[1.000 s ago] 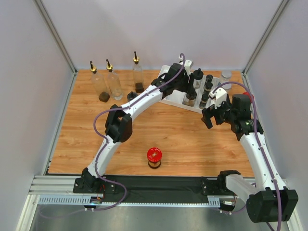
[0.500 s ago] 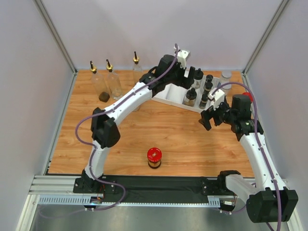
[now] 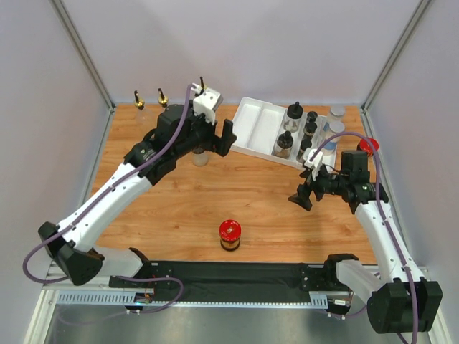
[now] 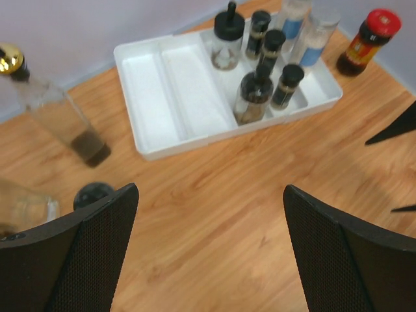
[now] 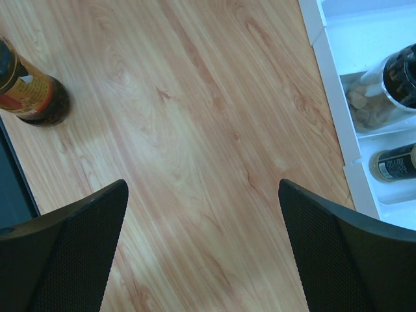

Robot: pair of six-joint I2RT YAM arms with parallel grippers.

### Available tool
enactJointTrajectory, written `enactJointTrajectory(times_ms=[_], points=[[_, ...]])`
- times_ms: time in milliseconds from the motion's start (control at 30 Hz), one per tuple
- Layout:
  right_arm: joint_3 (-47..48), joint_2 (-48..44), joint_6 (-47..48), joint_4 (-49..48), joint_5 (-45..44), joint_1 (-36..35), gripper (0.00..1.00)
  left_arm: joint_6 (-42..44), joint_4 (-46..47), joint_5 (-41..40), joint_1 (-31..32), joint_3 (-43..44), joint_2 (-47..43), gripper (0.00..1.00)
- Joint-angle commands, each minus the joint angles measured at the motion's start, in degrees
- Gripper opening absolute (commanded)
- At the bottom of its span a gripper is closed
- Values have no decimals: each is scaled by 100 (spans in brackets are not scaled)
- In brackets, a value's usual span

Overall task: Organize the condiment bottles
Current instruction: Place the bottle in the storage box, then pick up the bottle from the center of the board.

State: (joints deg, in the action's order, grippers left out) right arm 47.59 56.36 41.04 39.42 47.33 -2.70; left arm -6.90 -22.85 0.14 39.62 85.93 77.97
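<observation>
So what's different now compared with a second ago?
The left arm pulled back from over the white tray and swung left. The left tool opened wide and is empty. It may have just let go of one of the jars there. The right tool, open throughout, dipped slightly toward the front. The tray, its jars and the red-lidded jar at the front stayed put.

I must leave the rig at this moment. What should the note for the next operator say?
Left pincer: open, empty, between the tall bottles and the tray.
Right pincer: open, empty, above the table in front of the tray.
Done: five black-capped jars and two shakers stand in the tray's right end.
To do: three tall bottles and a small jar at the rear left, one red-lidded jar near the front edge, another right of the tray.
</observation>
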Motion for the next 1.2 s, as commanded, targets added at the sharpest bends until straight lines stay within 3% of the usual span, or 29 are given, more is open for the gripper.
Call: enactJointTrajectory(times_ms=[0, 167, 333, 467, 567, 767, 900, 1167], points=[[-22, -11, 387, -22, 461, 24, 100, 347, -211, -400, -15, -742, -710, 100], [-13, 77, 677, 109, 698, 6, 100, 496, -404, -839, -24, -1815, -1687, 100], [354, 296, 2213, 1091, 813, -116, 100, 610, -562, -1244, -24, -2588, -2769, 100], [969, 726, 2602, 1498, 532, -389, 100, 654, -694, -1631, -15, -3055, -3646, 100], [1426, 1140, 2445, 1455, 295, -784, 100, 672, -747, -1964, -24, -3424, -4217, 100], [2086, 2131, 1409, 182, -688, -1820, 100, 663, -861, -2352, -24, -3926, -5010, 100], [2998, 3002, 714, -758, -1506, -2401, 100, 681, -932, -2624, -24, -4049, -5196, 100], [4450, 4855, -507, -1541, -2279, -3218, 100, 672, -897, -2923, -15, -4146, -5336, 100]])
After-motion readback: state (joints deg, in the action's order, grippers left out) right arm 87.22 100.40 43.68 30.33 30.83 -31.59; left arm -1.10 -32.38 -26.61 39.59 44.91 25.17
